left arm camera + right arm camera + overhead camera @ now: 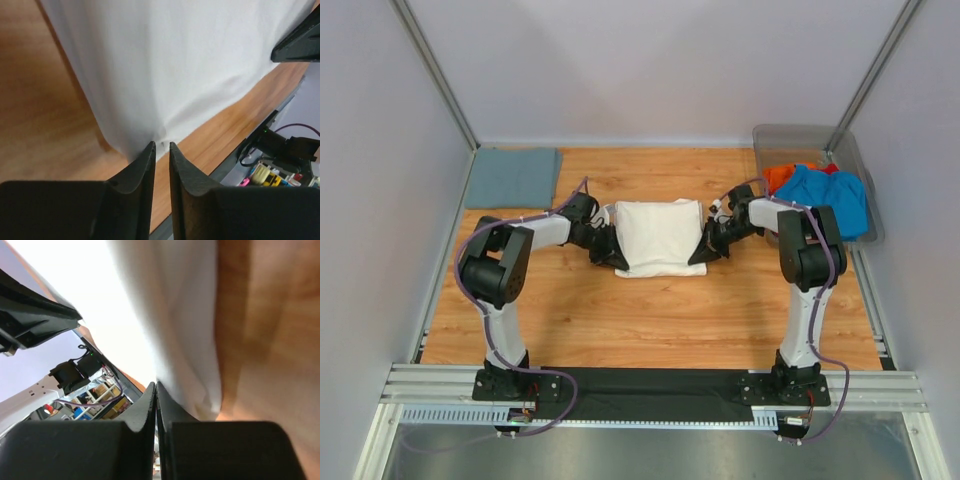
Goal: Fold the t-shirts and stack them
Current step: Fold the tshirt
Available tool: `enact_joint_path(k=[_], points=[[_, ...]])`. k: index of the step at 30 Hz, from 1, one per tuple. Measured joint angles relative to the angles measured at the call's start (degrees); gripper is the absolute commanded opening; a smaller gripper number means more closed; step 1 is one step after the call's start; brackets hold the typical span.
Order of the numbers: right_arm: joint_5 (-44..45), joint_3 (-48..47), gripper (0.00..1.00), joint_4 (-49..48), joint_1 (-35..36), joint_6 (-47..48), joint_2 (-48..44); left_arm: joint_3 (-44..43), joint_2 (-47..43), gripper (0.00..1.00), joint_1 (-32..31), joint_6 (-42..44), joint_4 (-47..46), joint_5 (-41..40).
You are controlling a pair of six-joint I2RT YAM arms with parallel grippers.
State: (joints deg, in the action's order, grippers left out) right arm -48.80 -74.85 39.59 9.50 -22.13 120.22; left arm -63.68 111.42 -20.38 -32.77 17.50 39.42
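Cream-white t-shirt (658, 235) lay folded on bench (650, 320) | left hand (161, 145) stood slightly apart at its edge | right hand (156, 385) pressed together opposite | clear bin (790, 135) sat far right

Overhead camera looks down; wrist cameras (close) share the white t-shirt (190, 75).

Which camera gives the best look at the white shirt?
The top external view: the whole folded white shirt is in frame. The left wrist view shows just its edge and one corner close up; the right wrist view only a blurred, glaring strip of cloth.
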Motion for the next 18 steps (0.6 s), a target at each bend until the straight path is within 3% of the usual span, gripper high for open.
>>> enact_joint_path(k=[3,9,14,18], points=[[1.4,0.2,0.0,1.7,0.3,0.5,-3.4,1.0,-5.4,0.34,0.3,2.2,3.8,-0.7],[1.7,-5.2,0.01,2.3,6.8,-0.6,-6.1,-0.1,-11.2,0.28,-0.3,1.0,1.7,1.4],[-1.2,-5.4,0.0,-3.9,12.9,-4.9,-3.9,4.3,-7.4,0.18,-0.7,-2.0,-4.4,1.9],[-1.7,-2.4,0.0,-6.9,12.5,-5.9,-0.2,6.6,-1.3,0.14,0.0,-2.7,-3.5,2.6]])
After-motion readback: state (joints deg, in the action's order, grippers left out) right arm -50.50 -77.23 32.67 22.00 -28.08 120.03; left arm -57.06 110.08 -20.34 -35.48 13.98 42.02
